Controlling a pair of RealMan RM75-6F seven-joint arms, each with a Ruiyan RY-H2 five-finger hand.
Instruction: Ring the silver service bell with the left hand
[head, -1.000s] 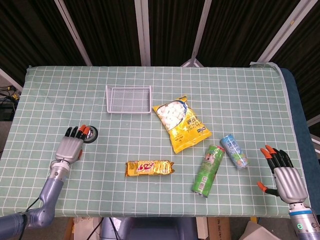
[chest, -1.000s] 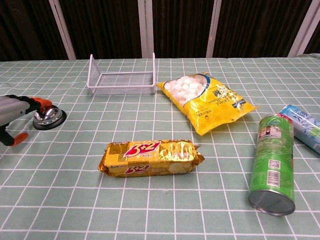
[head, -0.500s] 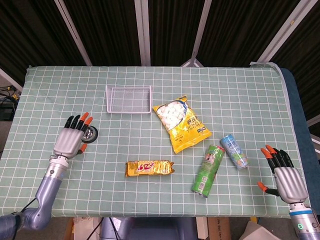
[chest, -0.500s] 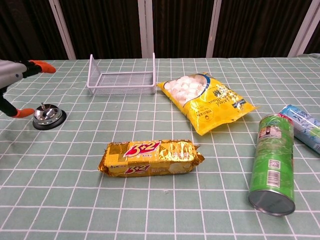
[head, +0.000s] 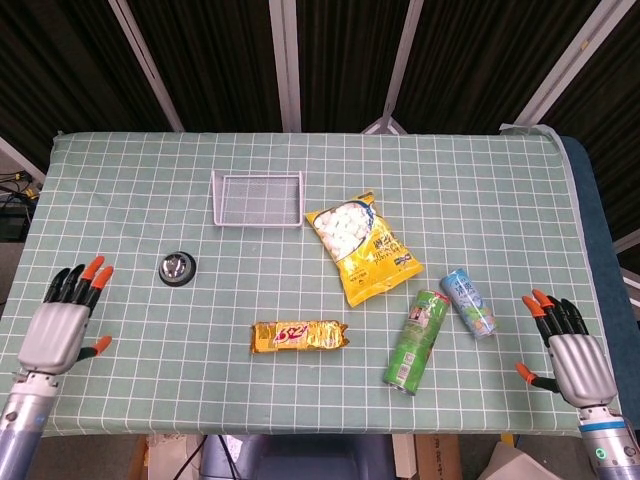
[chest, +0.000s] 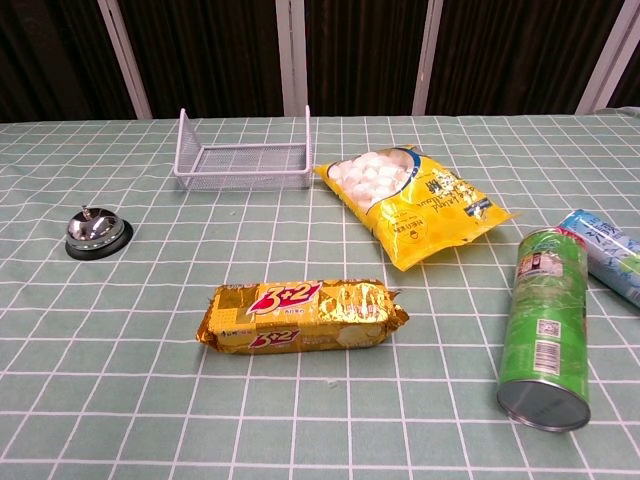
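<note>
The silver service bell stands uncovered on the green checked cloth at the left, on its black base. My left hand hovers near the table's front left corner, well to the left of and nearer than the bell, fingers spread and holding nothing. It shows only in the head view. My right hand is at the front right corner, fingers apart and empty, also absent from the chest view.
A white wire basket sits behind the bell to its right. A yellow snack bag, a gold biscuit pack, a green can and a blue can, both lying down, occupy the middle and right.
My left hand lifted off the bell and drew back left and toward the front edge, leaving the bell uncovered. The right hand has stayed put.
</note>
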